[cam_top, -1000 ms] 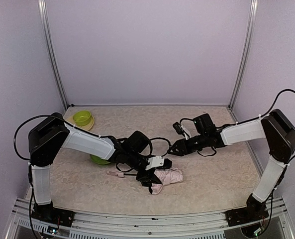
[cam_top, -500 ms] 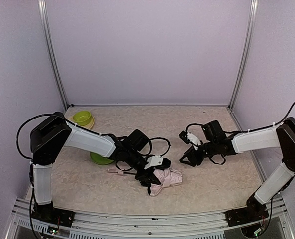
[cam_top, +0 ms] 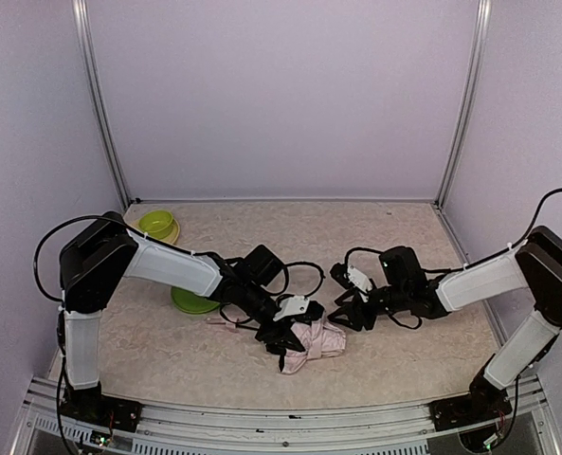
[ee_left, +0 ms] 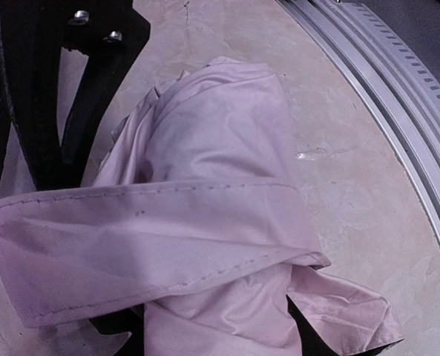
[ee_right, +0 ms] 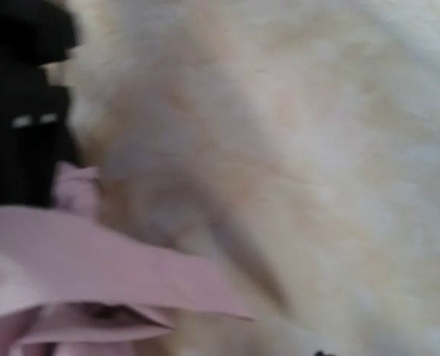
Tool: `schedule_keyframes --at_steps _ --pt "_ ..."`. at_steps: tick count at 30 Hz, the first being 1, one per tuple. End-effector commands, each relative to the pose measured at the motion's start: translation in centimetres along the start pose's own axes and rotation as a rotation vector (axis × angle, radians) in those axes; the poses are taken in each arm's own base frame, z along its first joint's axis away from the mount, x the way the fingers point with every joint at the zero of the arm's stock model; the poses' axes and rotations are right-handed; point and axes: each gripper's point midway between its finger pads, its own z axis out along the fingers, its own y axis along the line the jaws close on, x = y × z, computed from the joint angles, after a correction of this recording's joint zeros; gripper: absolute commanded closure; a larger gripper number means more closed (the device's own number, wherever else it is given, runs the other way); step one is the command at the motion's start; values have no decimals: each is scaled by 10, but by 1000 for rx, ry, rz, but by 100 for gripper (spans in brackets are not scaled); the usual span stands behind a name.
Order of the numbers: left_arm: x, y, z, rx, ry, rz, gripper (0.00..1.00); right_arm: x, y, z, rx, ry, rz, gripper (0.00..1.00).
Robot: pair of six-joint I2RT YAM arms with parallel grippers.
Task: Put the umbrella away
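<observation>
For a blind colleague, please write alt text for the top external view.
Two robot arms reach toward a pale pink umbrella on a beige table, the left hand at its fabric, the right hand beside it. A green plate and green bowl sit at the left.

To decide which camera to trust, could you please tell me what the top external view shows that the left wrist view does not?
Only the top view: the green plate, the green bowl and the small pink handle. Only the wrist view: the stitched seam across the fabric. Both: the pink umbrella, both grippers, the table and its front rail.
</observation>
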Motion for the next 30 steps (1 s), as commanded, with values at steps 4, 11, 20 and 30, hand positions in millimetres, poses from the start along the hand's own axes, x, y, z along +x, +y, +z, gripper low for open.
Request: schedule_keyframes --at_steps 4,11,20,30 --pt "89 -54 13 165 253 -242 100 -18 20 1 -56 -138 -133 47" --pt "91 -52 14 165 262 -247 100 -18 17 22 -94 -161 -184 48" --pt "93 -52 16 176 271 -259 100 -40 41 16 -207 -316 -312 52" --pt "93 -52 15 180 265 -259 100 -22 46 27 -253 -274 -309 54"
